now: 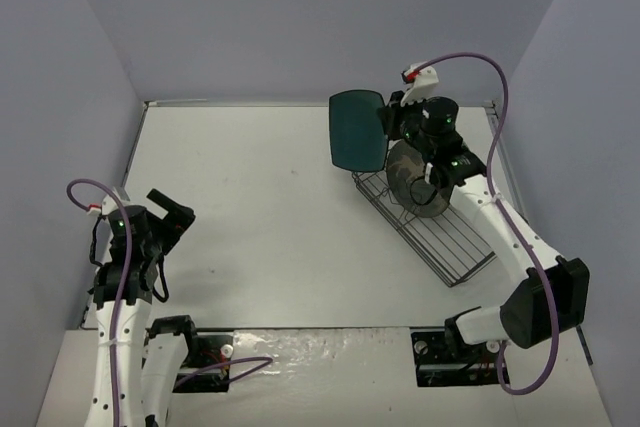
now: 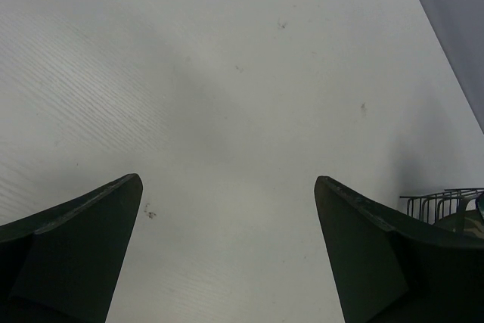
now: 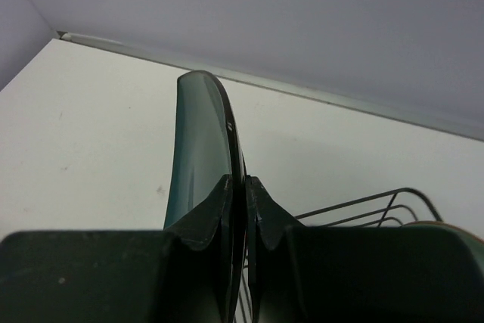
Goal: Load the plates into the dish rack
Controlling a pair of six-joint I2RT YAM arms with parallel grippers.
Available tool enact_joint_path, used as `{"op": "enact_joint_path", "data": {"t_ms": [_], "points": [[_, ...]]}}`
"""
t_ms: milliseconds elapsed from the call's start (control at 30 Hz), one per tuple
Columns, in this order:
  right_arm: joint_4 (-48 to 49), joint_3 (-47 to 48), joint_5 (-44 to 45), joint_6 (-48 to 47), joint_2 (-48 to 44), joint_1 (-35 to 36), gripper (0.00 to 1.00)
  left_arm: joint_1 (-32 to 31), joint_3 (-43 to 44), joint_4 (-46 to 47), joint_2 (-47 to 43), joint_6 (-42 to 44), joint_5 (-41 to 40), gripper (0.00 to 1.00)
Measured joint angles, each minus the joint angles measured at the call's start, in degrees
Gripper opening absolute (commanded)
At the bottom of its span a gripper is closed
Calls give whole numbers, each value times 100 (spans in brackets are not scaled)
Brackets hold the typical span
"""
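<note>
Right gripper [image 1: 392, 124]: jaws clamped on the rim of the teal plate [image 1: 357, 130]. In the right wrist view the two fingers [image 3: 208, 217] pinch the plate [image 3: 198, 138] from either side, and we see it edge-on and upright. From above, the plate is near the far edge of the desk, right of centre, just beside the far end of the rack [image 1: 445, 237]. We cannot tell whether its lower edge touches the desk [image 1: 270, 217] or a rack wire.

The rack sits at an angle along the right edge of the desk, toward the far right corner. Its rim wires show in the right wrist view [image 3: 363, 203] and at the right margin of the left wrist view [image 2: 435, 202].

The grey-brown plate [image 1: 404, 183] stands in the far end of the rack, partly hidden by the right arm. We cannot pick out a mint-green plate with any certainty.

Left gripper [image 1: 176, 211]: jaws spread wide and holding nothing, over bare desk near the left edge [image 2: 228, 180].

Writing: a white connector [image 1: 425, 75] rides on the right arm's purple cable. Any print on it is too small to read.
</note>
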Motion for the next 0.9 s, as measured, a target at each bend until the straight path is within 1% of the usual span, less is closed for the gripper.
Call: {"op": "enact_joint_path", "data": {"t_ms": [167,233,433,533,667,900], "points": [[-555,715,-200,-645,-112,-332,0,0,-17,86,73,3,-6,97],[-920,1124,-274,-929,-112,-441,0,0,-17,131,113,8,-32,97],[-2316,2783,-599,-1942,134,-612,0,0,-21,159,298,111,-285,97],[-2919,3389,-732,-2488,321,-636,0,0,-21,135,372,147,-446,97],[-4189,4465,-868,-3324,846,-720,0,0,-21,144,467,152,-652,97],[-5694,4665,-595,-4242,1031,-782,0,0,-21,278,700,180,-788,97]]}}
